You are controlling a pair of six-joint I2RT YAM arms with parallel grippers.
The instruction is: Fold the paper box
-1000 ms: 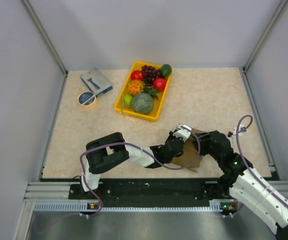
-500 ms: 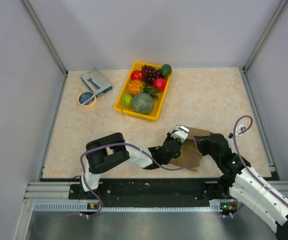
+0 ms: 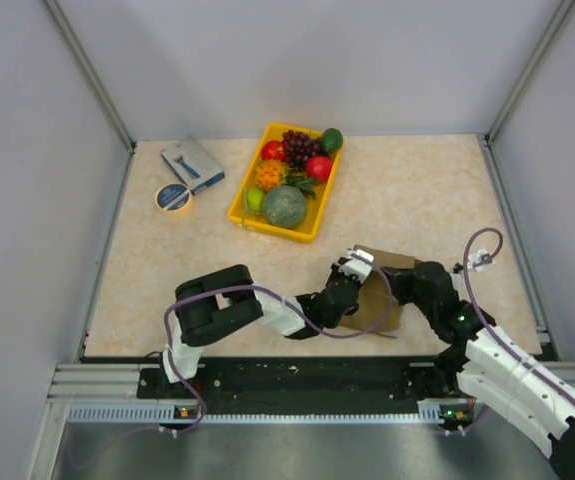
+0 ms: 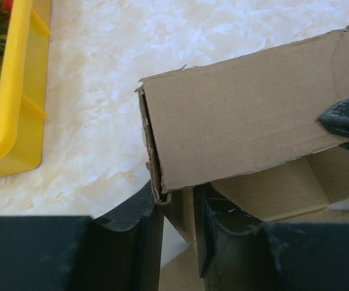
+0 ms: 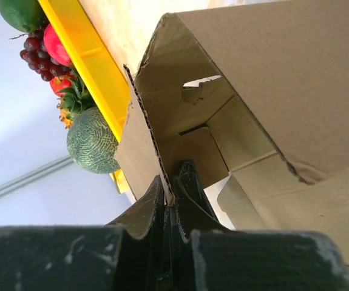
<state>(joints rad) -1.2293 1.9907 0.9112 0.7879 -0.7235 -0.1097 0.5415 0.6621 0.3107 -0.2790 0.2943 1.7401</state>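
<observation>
Marbled table (image 3: 417, 190), yellow tray (image 3: 275, 229), tape roll (image 3: 160, 197), blue-grey packet (image 3: 192, 165), paper box (image 3: 382, 305) near front

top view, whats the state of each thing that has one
box, partly folded, walls up
right gripper, shut on a box wall edge
left gripper, astride a box wall; grip unclear
tray, full of fruit
tape, lying flat

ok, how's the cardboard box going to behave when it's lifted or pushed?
Probably light: the right gripper carries a wall of the paper box by one thin pinched edge. It is likely stiff across its panels but hinges at the creases, so loose flaps may swing. The ragged edges suggest it could tear under a hard pull.
</observation>
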